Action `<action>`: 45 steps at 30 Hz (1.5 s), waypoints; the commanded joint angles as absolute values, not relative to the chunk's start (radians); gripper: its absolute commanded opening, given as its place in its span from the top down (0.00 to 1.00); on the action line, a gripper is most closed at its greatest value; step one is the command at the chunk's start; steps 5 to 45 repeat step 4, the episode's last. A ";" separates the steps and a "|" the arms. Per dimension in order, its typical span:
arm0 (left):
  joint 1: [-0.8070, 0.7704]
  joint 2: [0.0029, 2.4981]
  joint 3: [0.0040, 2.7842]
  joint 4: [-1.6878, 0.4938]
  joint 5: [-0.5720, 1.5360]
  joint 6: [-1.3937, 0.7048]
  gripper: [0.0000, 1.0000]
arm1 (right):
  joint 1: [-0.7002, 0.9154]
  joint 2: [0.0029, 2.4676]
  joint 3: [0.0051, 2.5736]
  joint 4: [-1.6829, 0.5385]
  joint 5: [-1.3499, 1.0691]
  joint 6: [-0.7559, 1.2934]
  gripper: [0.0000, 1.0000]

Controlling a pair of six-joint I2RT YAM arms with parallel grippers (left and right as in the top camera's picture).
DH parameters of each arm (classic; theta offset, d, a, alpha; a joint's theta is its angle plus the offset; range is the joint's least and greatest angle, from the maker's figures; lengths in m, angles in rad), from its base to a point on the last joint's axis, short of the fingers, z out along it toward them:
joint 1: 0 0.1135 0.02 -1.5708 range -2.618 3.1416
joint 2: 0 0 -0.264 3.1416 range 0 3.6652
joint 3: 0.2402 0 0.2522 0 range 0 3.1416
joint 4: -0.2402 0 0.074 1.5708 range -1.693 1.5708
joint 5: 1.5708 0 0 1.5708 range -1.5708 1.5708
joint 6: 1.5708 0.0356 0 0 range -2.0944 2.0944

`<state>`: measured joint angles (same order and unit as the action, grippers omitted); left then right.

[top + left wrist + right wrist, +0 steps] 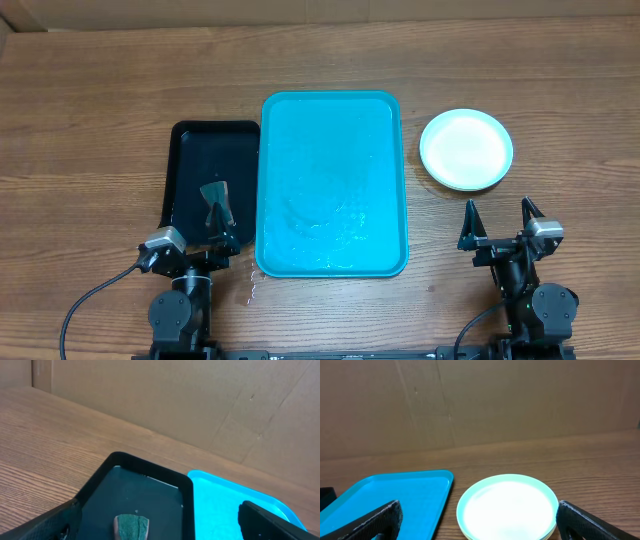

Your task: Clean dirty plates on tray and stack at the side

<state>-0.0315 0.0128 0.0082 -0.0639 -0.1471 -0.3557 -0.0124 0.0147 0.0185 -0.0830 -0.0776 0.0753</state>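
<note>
The turquoise tray (333, 185) lies at the table's centre with nothing on it but a wet sheen; its corner also shows as the tray (225, 505) and the tray (395, 497). The plates (466, 150) sit stacked on the wood to its right, a light blue one on top and a yellow-green rim just showing under it in the stack of plates (506, 507). My right gripper (500, 225) hangs open in front of that stack, gripper (482, 527) holding nothing. My left gripper (200, 228) is open over the near end of the black tray, gripper (157, 529) empty.
A black tray (190, 160) lies against the turquoise tray's left side. On it rests a green sponge (216, 191), sponge (131, 527), between my left fingers without touching them. A cardboard wall (480, 400) backs the table.
</note>
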 commanded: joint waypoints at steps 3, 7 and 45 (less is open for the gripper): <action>-0.033 0.004 0.005 -0.063 -0.157 -0.329 0.00 | -0.014 0.003 0.008 -0.078 -0.071 0.080 0.00; -0.033 0.004 0.005 -0.063 -0.157 -0.329 0.00 | -0.014 0.003 0.008 -0.078 -0.071 0.080 0.00; -0.033 0.004 0.005 -0.063 -0.157 -0.329 0.00 | -0.014 0.003 0.008 -0.078 -0.071 0.080 0.00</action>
